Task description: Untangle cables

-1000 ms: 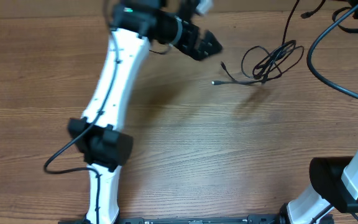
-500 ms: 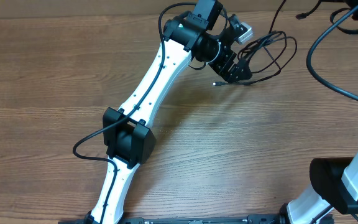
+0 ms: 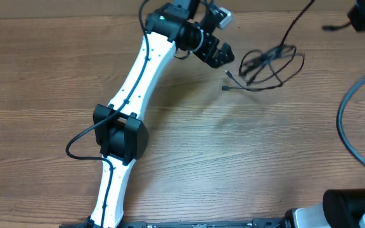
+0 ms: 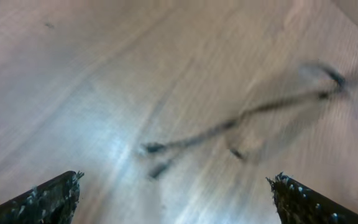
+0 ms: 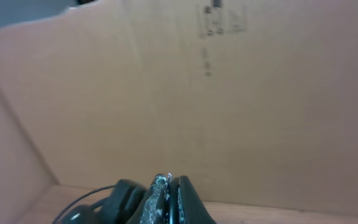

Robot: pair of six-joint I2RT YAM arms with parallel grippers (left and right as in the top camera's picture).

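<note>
Left claw (image 3: 222,56) hovers wide open and empty above the wooden worktop (image 3: 246,158), with the tangled black cables (image 3: 268,62) hanging just beyond its tips, not touching them. Right claw (image 5: 168,188), fingers pressed together on a black cable, faces a brown cardboard wall (image 5: 260,112).

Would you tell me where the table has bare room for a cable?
Bare wood lies left of the left arm and in the middle below the cables. Crowded around the cables, with the left tool beside them.
</note>
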